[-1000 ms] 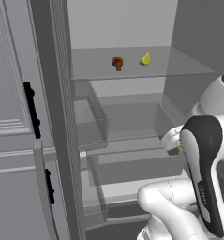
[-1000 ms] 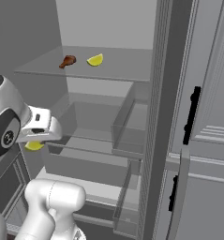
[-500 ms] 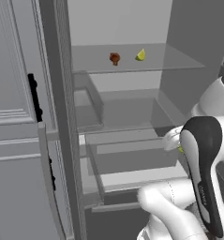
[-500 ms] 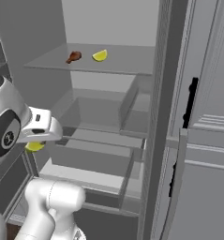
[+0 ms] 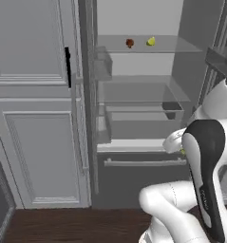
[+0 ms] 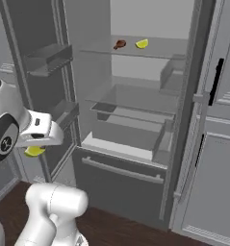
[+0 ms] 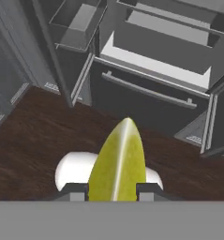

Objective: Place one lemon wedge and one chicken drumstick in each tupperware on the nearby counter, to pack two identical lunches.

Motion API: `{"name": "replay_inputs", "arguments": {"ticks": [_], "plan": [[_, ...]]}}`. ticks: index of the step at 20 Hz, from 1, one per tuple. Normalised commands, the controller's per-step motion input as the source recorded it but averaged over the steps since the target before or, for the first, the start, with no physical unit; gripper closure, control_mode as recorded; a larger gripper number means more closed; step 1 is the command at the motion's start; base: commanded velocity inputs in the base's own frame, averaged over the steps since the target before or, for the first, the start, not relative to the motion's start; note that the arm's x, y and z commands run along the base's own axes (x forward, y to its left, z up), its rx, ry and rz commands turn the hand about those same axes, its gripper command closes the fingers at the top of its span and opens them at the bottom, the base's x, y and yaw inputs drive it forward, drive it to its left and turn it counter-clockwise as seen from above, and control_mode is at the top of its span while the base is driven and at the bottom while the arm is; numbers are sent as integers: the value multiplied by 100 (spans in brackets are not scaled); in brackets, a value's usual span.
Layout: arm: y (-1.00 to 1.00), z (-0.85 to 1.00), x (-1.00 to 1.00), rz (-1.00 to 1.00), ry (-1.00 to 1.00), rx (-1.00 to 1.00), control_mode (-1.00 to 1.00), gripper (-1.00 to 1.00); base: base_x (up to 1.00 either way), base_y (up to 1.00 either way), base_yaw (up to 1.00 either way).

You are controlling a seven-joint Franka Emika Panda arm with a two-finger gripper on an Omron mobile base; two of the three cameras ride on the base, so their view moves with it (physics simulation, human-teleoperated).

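Note:
My gripper (image 7: 112, 192) is shut on a yellow lemon wedge (image 7: 119, 164), which points up between the two fingertips. From the base cameras the held wedge (image 6: 33, 151) peeks out under the white hand, low and in front of the open fridge. On the fridge's top glass shelf lie a brown chicken drumstick (image 6: 119, 44) and a second lemon wedge (image 6: 142, 43), side by side; they appear again as the drumstick (image 5: 129, 43) and wedge (image 5: 151, 42). The tupperware is out of view, and only a sliver of the counter shows.
The grey fridge stands open, with glass shelves (image 5: 138, 92), a pulled-out drawer (image 6: 126, 129) and a lower drawer with a bar handle (image 5: 143, 163). Door bins (image 6: 46, 57) hang on the open door. Grey panelled cabinet doors (image 5: 34, 95) flank it. A dark wooden floor (image 7: 33, 140) lies below.
The whole picture has shifted: the base has backed away from the fridge, which now looks farther off and more fully in view. The lemon wedge stays gripped.

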Motion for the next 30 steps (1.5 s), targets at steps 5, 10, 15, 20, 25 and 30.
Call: {"name": "replay_inputs", "arguments": {"ticks": [5, 10, 15, 20, 25, 30], "plan": [[0, 0, 0, 0, 0, 0, 100, 100, -67, 64, 77], [0, 0, 0, 0, 0, 0, 100, 100, -14, 68, 67], [0, 0, 0, 0, 0, 0, 100, 100, 92, 19, 42], [0, 0, 0, 0, 0, 0, 100, 100, 100, 0, 28], [0, 0, 0, 0, 0, 0, 100, 100, 72, 1, 25], [0, 0, 0, 0, 0, 0, 100, 100, 62, 1, 30]]}}
